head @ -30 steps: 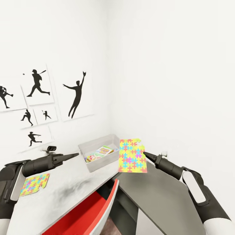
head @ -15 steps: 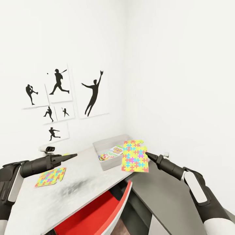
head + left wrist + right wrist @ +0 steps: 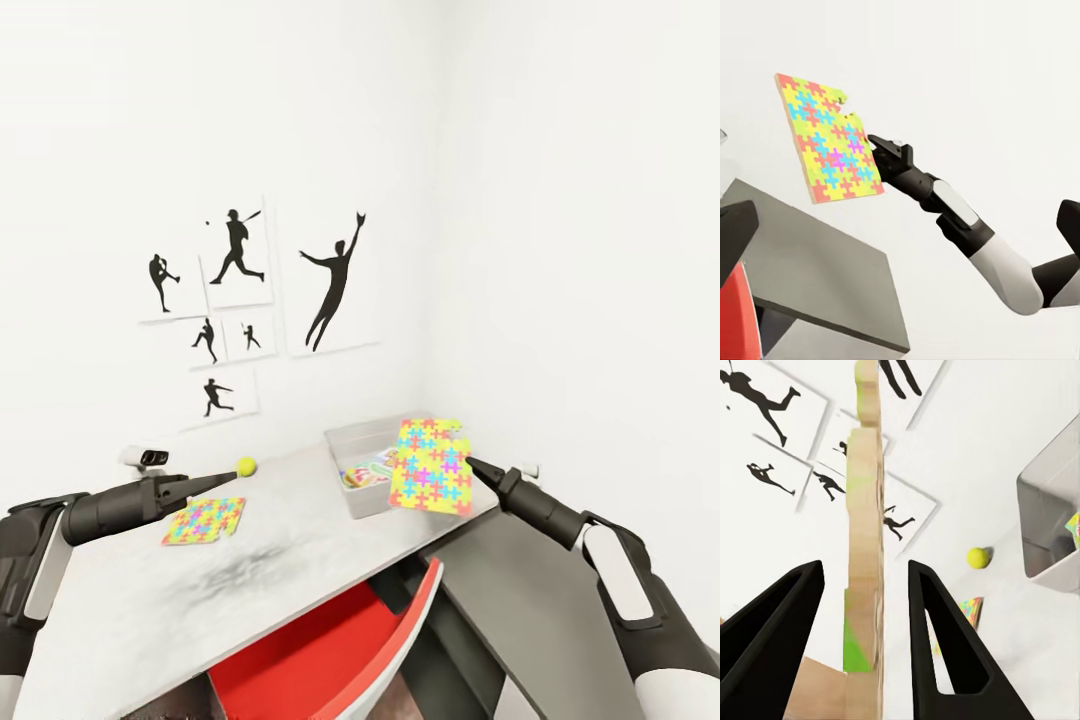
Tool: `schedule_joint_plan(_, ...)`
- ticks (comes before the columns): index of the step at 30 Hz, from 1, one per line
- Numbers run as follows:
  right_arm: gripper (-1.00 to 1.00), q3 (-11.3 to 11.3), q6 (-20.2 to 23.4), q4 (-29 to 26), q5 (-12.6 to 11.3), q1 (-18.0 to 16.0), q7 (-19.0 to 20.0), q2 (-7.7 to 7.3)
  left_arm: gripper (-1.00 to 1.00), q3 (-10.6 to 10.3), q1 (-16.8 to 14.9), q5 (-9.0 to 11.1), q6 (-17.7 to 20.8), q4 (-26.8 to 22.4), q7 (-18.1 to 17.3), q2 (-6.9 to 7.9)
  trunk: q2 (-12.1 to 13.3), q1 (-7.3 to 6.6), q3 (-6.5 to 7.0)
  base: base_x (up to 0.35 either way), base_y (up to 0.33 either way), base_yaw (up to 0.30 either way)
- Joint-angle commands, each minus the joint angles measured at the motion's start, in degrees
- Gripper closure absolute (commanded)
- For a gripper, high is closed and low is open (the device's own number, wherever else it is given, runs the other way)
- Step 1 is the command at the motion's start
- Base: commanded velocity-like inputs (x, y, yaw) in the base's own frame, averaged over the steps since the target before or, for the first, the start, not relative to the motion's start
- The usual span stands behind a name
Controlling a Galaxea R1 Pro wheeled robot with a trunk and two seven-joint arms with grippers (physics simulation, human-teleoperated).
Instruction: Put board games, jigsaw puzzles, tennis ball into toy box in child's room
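The right gripper (image 3: 470, 463) holds one jigsaw puzzle (image 3: 432, 466) by its edge, upright in the middle right of the head frame, just beside the near corner of the toy box (image 3: 362, 443). In the right wrist view its fingers (image 3: 945, 637) stand on either side of the sheet with gaps showing, so whether they are truly clamped cannot be told. To finish well, the arm should probably carry the sheet over the tray's opening and tip it flat before releasing, since a thin stiff card could catch on the sloping rim. The tray is pale, translucent and shallow, with colourful game boxes (image 3: 365, 470) inside. A second puzzle (image 3: 204, 520) lies flat on the matte table (image 3: 300, 560); the fuzzy tennis ball (image 3: 245, 465) sits near the left gripper (image 3: 232, 474), whose tips are wide apart
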Motion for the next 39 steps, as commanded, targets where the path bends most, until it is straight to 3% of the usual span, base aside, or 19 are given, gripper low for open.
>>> schedule_joint_plan(1,1.0,-0.2,0.4,0.0,-0.1,0.0,0.2,-0.01,-1.0,0.0,0.0,0.0,0.6,0.0,-0.2,-0.01,0.0,0.02,-0.06,0.0,0.0,0.221)
schedule_joint_plan(28,1.0,-0.2,2.1,-0.2,0.5,0.0,-0.5,0.02,-1.0,-0.1,0.1,0.0,0.6,0.0,-0.5,-0.26,0.0,0.02,-0.12,0.0,0.0,0.017)
schedule_joint_plan(36,1.0,-0.3,3.1,0.1,0.3,-1.3,-10.1,0.04,-1.0,0.0,0.1,0.1,0.7,0.0,-0.5,-0.06,0.0,0.02,-0.12,0.021,0.0,0.0)
schedule_joint_plan(39,1.0,-0.2,4.0,0.4,0.0,-4.1,-13.4,0.23,-1.0,0.0,0.1,0.2,0.7,0.0,-0.5,-0.02,0.0,0.02,-0.12,0.114,0.0,0.0)
